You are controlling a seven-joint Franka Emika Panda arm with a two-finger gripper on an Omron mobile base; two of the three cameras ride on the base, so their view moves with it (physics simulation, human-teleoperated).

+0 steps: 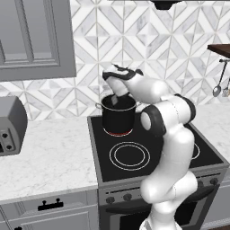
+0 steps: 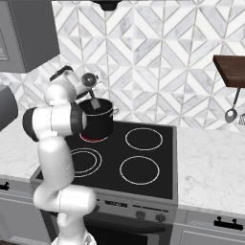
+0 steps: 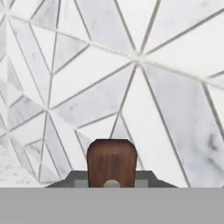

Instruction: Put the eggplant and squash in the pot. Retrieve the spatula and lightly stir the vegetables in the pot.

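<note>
Above the stove (image 1: 152, 155), fingers (image 1: 117, 90) grip the spatula (image 1: 115, 99), its blade dipped into the black pot (image 1: 118, 117).

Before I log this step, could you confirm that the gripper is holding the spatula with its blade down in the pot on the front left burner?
Not quite: the pot sits on the back left burner, as the left base view shows. The rest holds: the gripper, shut on the spatula, has the grey blade down in the pot.
</note>
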